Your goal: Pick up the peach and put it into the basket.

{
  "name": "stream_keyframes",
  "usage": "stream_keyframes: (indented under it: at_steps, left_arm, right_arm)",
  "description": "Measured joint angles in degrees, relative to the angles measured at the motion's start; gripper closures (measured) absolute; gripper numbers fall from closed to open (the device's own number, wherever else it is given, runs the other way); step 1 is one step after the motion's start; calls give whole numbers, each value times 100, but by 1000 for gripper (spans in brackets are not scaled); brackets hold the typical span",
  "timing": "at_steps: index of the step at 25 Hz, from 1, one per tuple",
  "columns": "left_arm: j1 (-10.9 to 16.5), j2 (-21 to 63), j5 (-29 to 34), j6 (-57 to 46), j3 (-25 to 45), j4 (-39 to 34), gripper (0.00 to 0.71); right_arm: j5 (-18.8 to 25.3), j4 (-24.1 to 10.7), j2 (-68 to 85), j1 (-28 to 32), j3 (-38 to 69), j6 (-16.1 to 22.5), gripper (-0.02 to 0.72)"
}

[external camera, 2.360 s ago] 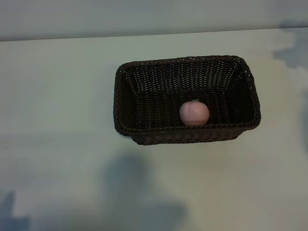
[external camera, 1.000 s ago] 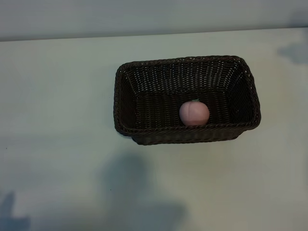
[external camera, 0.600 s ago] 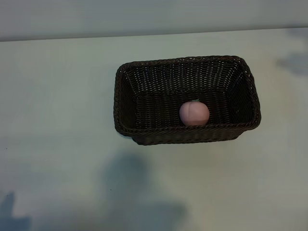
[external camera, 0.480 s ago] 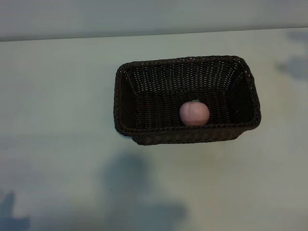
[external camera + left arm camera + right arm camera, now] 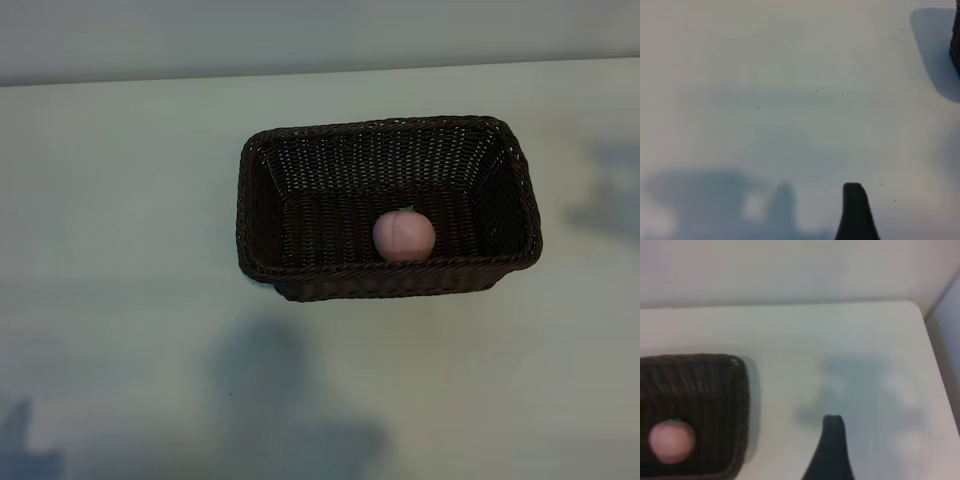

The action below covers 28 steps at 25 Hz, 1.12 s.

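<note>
The pale pink peach (image 5: 404, 235) lies inside the dark brown wicker basket (image 5: 260, 200), near its front wall and right of the middle. The right wrist view shows the same peach (image 5: 671, 441) in the basket (image 5: 737, 405), with one dark finger (image 5: 832, 450) of my right gripper over the bare table beside the basket; nothing is between the jaws. The left wrist view shows one dark finger (image 5: 854, 212) of my left gripper above bare table, holding nothing. Neither arm appears in the exterior view.
The pale table (image 5: 120, 250) surrounds the basket on all sides. Its back edge meets a wall (image 5: 300, 35). In the right wrist view the table's corner and side edge (image 5: 930, 335) lie close by. Soft arm shadows (image 5: 290, 400) fall on the front of the table.
The faint shadow at the right edge of the exterior view has slid toward the front of the table. The peach and basket have not moved.
</note>
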State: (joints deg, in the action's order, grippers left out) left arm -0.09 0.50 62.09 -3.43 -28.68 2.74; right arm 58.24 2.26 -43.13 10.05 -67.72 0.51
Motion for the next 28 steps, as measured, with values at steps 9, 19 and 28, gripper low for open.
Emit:
stream_keyframes:
  at_steps: [9,19,28]
  left_arm:
    - [0,0,0,0,0,0,212]
    - [0,0,0,0,0,0,212]
    - [0,0,0,0,0,0,212]
  right_arm:
    - [-91,-293,1754,-96,1113,199,110]
    - [-363,-366,3396,-326,2715,179,110]
    - [-433,-366,4355,-326,3413,185,110]
